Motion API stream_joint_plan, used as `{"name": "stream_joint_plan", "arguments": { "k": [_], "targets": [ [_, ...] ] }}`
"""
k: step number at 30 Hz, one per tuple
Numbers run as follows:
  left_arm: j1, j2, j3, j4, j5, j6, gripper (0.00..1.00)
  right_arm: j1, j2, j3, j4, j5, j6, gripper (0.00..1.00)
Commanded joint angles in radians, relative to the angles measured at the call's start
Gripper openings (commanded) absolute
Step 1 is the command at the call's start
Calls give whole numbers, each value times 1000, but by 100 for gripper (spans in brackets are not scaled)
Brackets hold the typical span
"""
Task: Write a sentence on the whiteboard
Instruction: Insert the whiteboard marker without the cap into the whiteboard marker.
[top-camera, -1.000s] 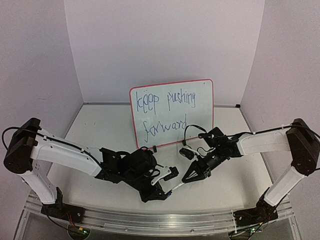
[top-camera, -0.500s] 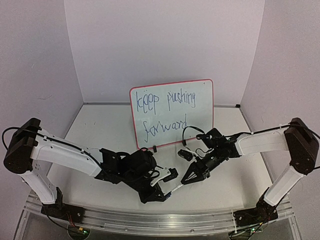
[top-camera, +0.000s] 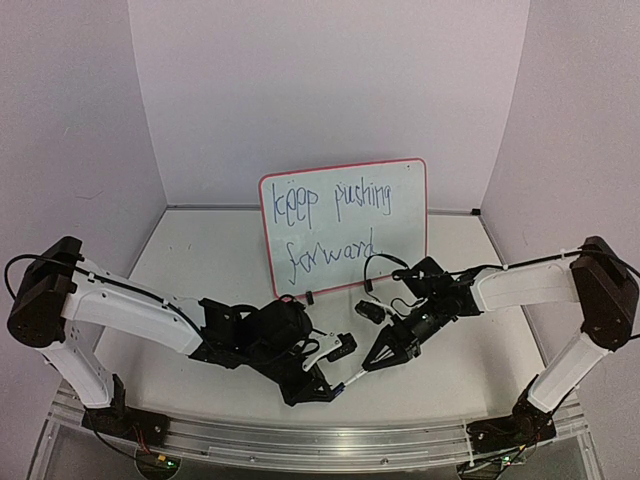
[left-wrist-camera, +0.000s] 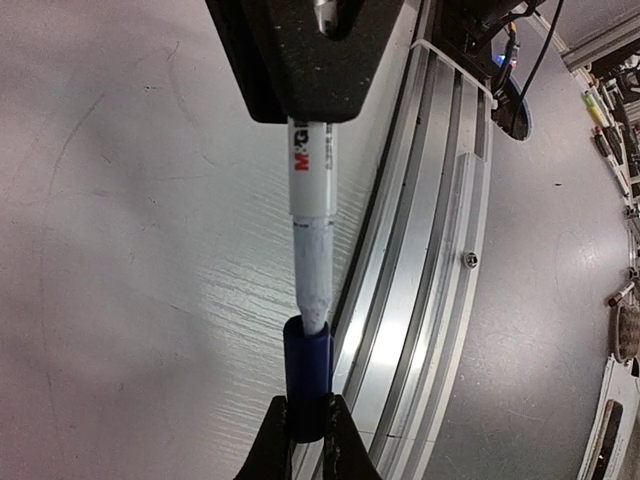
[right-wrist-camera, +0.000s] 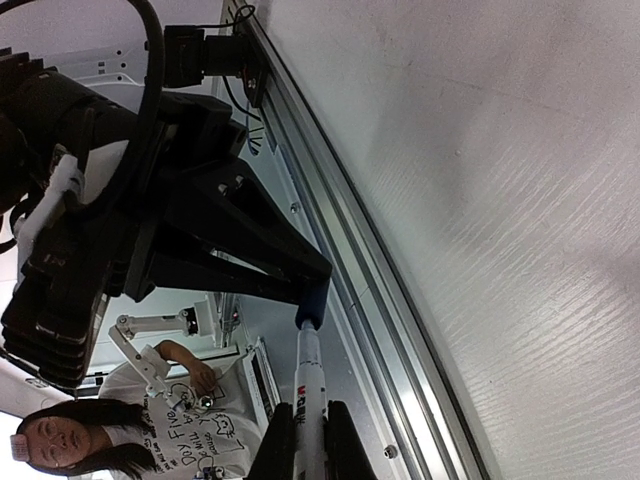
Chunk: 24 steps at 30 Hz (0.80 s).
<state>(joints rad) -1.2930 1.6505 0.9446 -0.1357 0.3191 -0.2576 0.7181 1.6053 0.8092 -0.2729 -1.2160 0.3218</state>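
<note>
Left wrist view tells the story: the left gripper (left-wrist-camera: 307, 428) is pinched tight on a dark blue plastic marker cap (left-wrist-camera: 306, 370). The right gripper (left-wrist-camera: 310, 105), at 12 o'clock in that view, is clamped on the white cylindrical marker barrel (left-wrist-camera: 311, 170), whose ink-stained neck sits only partly inside the cap. My guess is this is the recapping step. If the two aren't lined up, the neck could bind on the cap's rim, or the barrel could slide in the pinch instead of seating. The rounded-corner, red-pink-rimmed white whiteboard (top-camera: 405, 225) stands at 12 o'clock on the pale table (top-camera: 200, 260), facing 6 o'clock, its long axis running 9 to 3. The blue handwritten sentence (top-camera: 335, 203) looks finished, but the right arm (top-camera: 520, 285) is near the board's lower edge, so a sloppy swing could knock it over.
</note>
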Motion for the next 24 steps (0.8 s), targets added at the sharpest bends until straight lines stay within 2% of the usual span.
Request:
{"name": "stream_joint_plan", "arguments": {
  "k": [1,17,24],
  "targets": [
    [4,-19,-5,45,-7,0,0,6,-15,23,-14,0,-19,0],
    [7,37,140,-33,47,76,0,64,92,82,-14,21,-39,0],
    [40,19,147,28,94,56,0,85,107,93,-11,20,-45,0]
  ]
}}
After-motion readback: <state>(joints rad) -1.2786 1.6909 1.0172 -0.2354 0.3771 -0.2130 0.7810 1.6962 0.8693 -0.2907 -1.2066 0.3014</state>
